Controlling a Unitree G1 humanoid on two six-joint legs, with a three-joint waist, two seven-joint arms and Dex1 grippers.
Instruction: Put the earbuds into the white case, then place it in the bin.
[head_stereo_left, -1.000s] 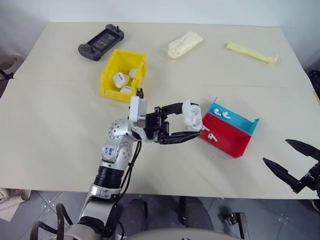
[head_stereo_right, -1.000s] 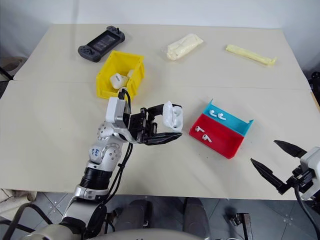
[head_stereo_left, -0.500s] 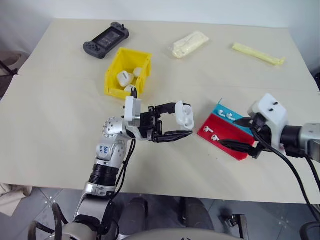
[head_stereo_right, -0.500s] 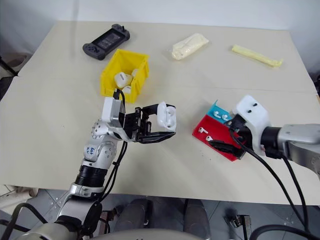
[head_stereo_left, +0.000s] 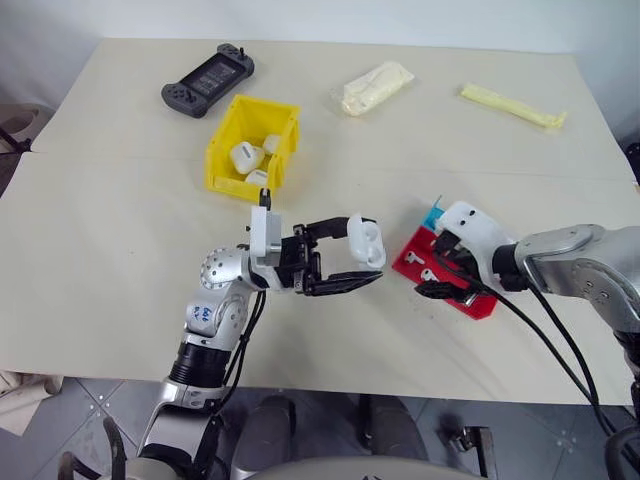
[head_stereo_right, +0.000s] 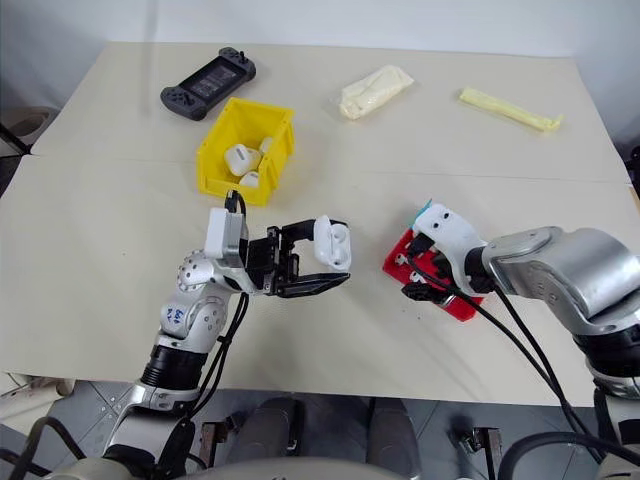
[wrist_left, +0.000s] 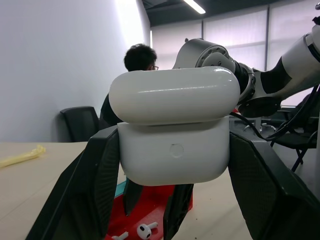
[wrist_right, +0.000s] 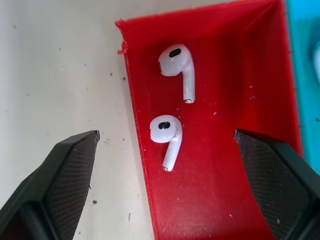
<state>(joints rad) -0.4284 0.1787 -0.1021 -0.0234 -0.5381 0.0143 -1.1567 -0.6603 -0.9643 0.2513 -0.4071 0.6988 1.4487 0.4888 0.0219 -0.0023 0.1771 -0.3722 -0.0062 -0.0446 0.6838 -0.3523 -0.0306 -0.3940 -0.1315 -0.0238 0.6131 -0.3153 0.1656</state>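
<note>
**Case held, earbuds in tray**

Head view: left gripper (head_stereo_left: 352, 256) clamps the white case (head_stereo_left: 366, 241) above the table (head_stereo_left: 120, 230); the bin (head_stereo_left: 228, 135) sits beyond.

Left wrist view: the case's lid stands ajar.

Right wrist view: right gripper (wrist_right: 170, 150), jaws spread wide, hangs over the earbuds (wrist_right: 172, 107) in the red tray (wrist_right: 225, 200).

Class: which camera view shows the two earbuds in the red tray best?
The right wrist view: the earbuds lie large between the open right pincer. The eye views show them tiny; the left wrist view glimpses them under the case.
</note>
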